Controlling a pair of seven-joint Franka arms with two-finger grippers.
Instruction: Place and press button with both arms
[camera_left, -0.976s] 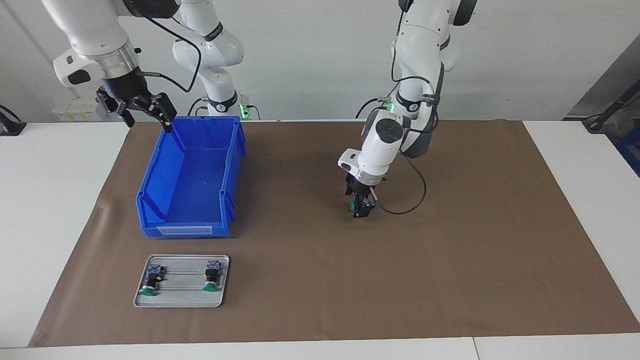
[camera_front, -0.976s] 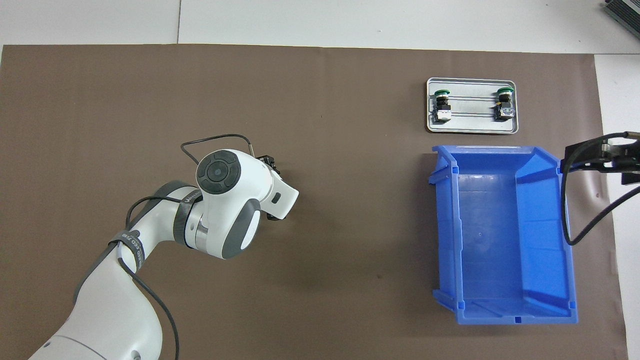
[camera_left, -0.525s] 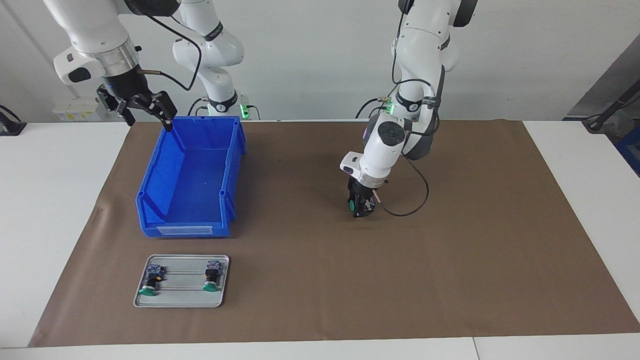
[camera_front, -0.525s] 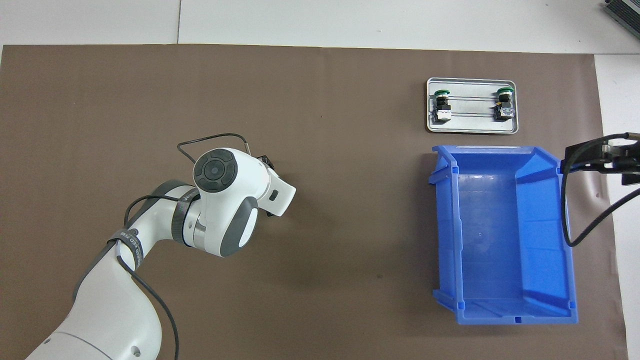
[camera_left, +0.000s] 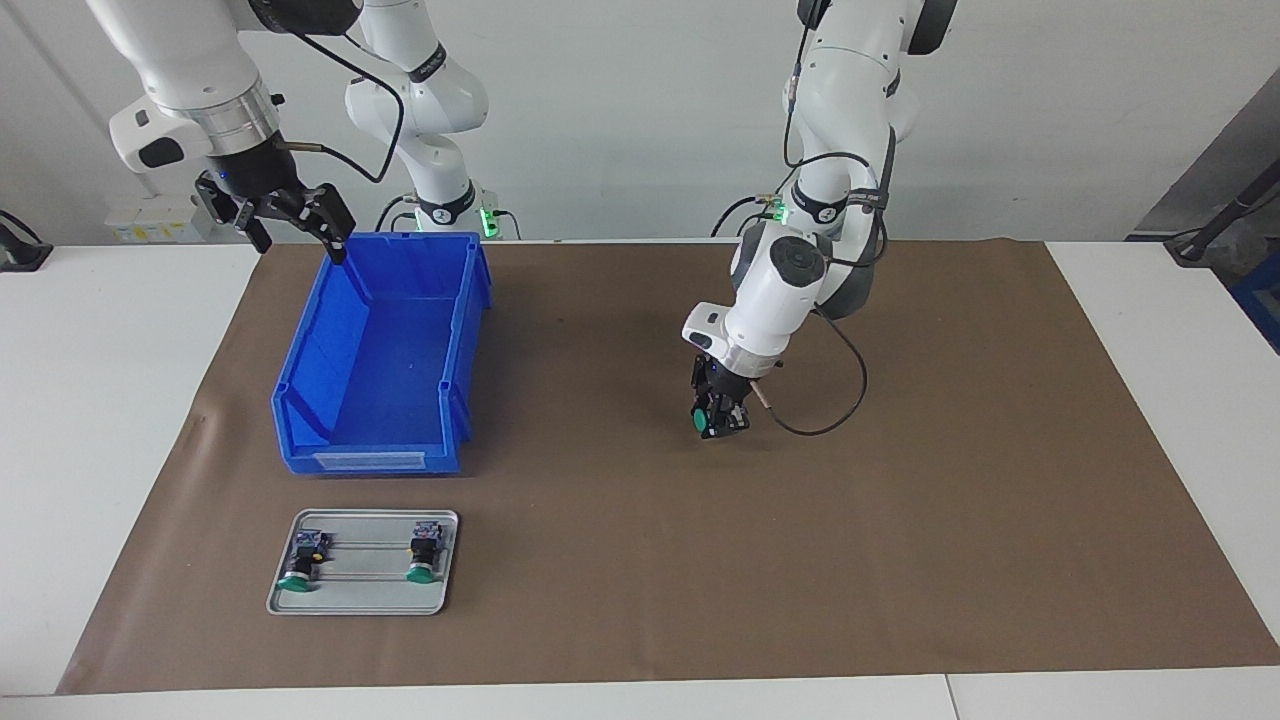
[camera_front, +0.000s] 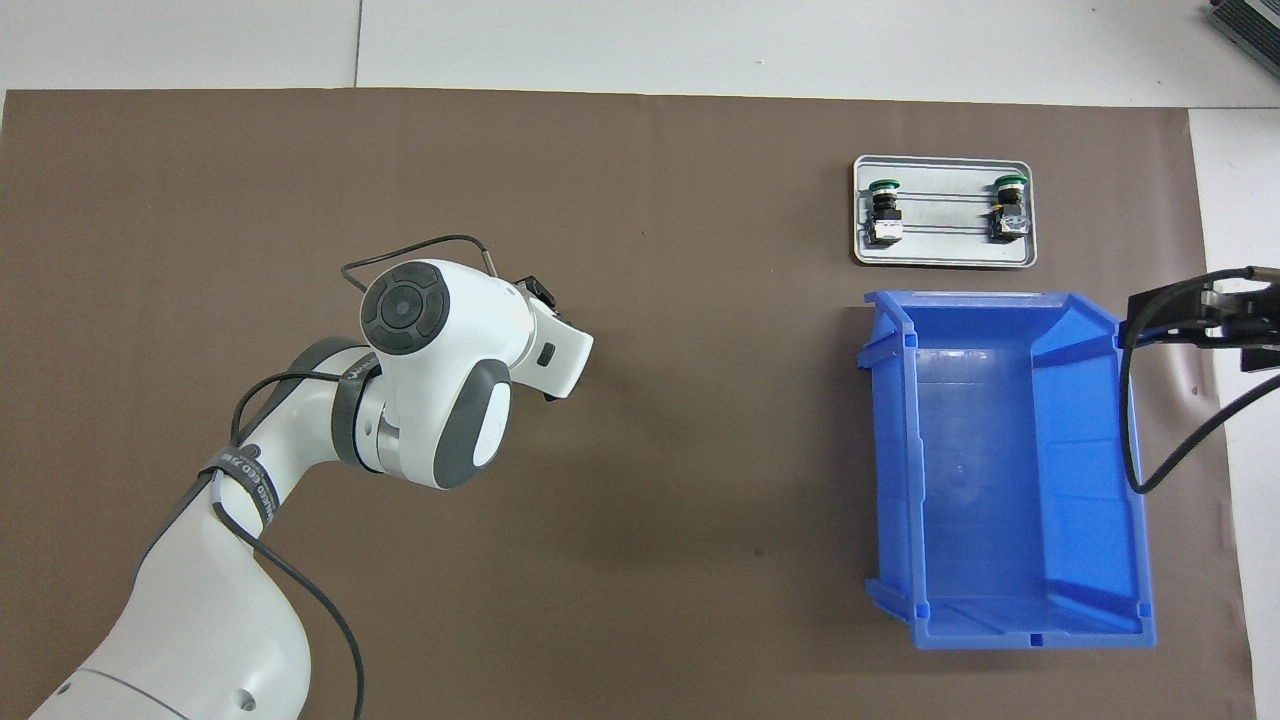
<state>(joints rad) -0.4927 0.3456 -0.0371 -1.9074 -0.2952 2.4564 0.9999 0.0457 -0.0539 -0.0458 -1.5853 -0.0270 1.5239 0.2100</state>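
Holding off: right gripper (camera_left: 300, 215) over the bin (camera_left: 380, 350) rim, fingers apart, waiting. Left gripper (camera_left: 718, 415) clamped on button (camera_left: 703, 421), tilted further and higher over the mat (camera_left: 900, 500) than a second ago. Placing likely imminent; press not yet begun.

Two white jointed arms (camera_left: 830, 90), dark joint rings, black cables looped along; black grippers, green LEDs at bases.
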